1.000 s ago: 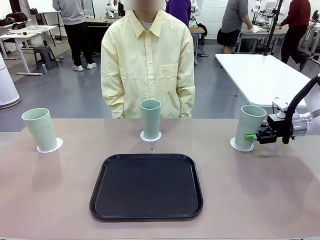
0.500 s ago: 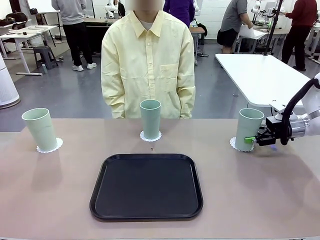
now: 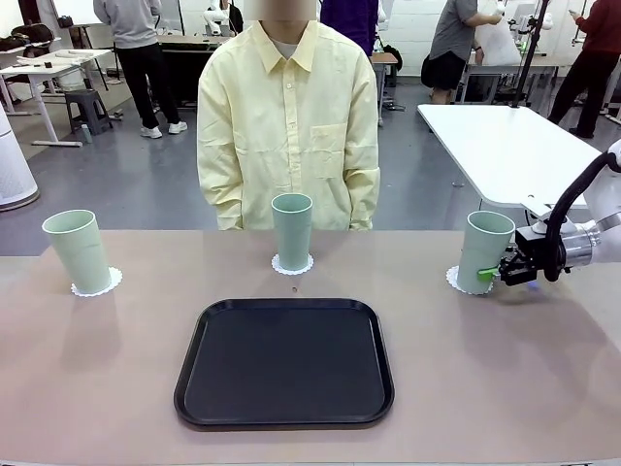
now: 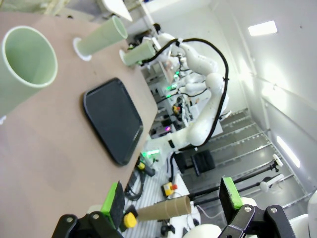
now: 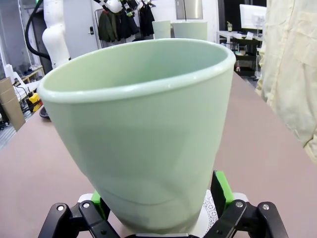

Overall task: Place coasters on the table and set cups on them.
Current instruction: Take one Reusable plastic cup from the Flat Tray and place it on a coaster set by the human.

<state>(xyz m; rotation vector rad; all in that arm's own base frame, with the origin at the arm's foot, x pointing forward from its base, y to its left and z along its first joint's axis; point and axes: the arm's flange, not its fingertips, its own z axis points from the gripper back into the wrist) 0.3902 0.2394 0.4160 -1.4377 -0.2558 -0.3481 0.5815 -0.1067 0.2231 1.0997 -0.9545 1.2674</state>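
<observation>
The table, matte beige-brown, is spanning the whole front view, with bare open surface lying at 3 and 9 o'clock of the black tray, which is sitting near the near edge. A person in a pale yellow shirt is standing at 12 o'clock, behind the far edge. Three cups, pale mint, tall, tapering to the base, are each standing on white lacy coasters: left cup on its coaster at 10 o'clock of the tray, close to the left edge; middle cup on its coaster at 12; right cup on its coaster at 2 o'clock, well apart from the others. Right gripper is sitting at the right cup's base from 3 o'clock; in the right wrist view, green pads are standing spread either side of the cup, not pinching. Left gripper is hanging spread wide, gripping nothing, above the table's left end.
</observation>
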